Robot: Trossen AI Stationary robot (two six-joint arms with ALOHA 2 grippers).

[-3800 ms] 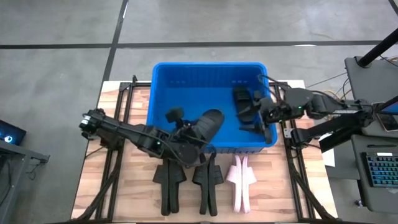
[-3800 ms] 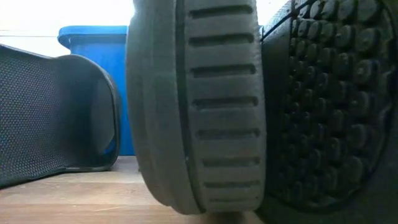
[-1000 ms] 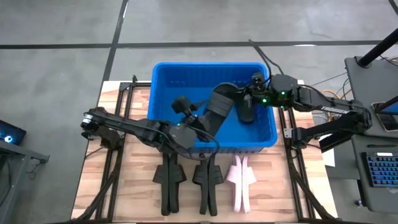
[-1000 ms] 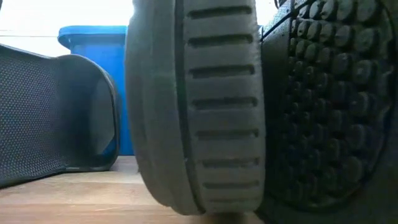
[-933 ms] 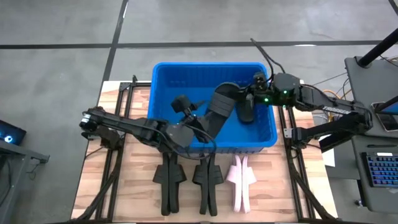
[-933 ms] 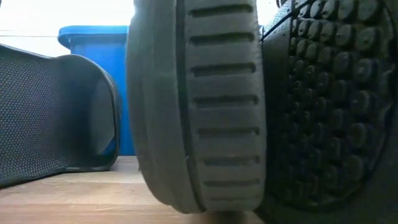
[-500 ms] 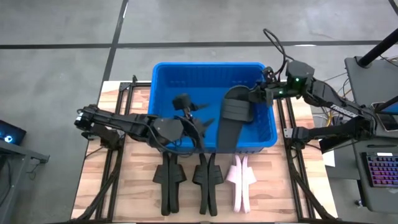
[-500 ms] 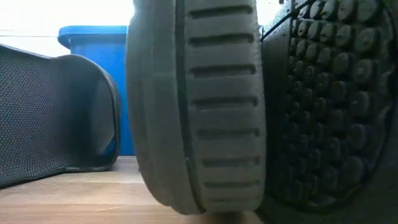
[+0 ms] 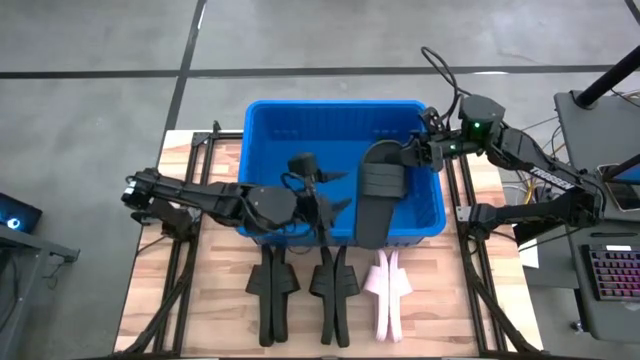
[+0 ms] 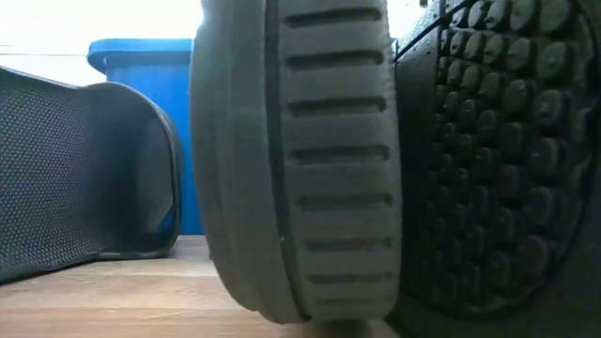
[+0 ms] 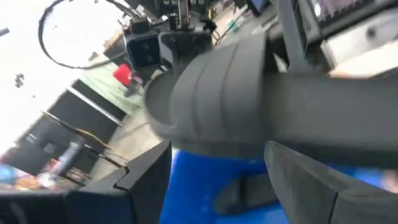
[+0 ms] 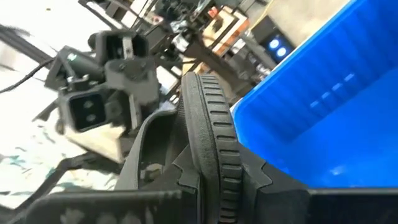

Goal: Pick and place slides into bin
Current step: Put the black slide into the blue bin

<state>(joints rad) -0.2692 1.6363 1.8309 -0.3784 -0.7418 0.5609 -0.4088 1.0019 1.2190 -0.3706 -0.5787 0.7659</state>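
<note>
At twelve o'clock on the wooden table (image 9: 150,300) stands the blue bin (image 9: 270,130), the largest thing in sight. Over its three o'clock half hangs a black slide (image 9: 375,195), sole edge up, its heel reaching out past the six o'clock rim; the right gripper (image 9: 420,152) holds it clamped at the toe end, near the bin's two o'clock corner. Whether another slide lies on the bin floor beneath it cannot be told from above. Above the bin's seven o'clock part hovers the left gripper (image 9: 322,192), its fingers spread apart and gripping nothing, just beside the hanging slide. On the table at six o'clock of the bin lie two pairs of black slides (image 9: 272,290) on edge and one pale pink pair (image 9: 388,290).
</note>
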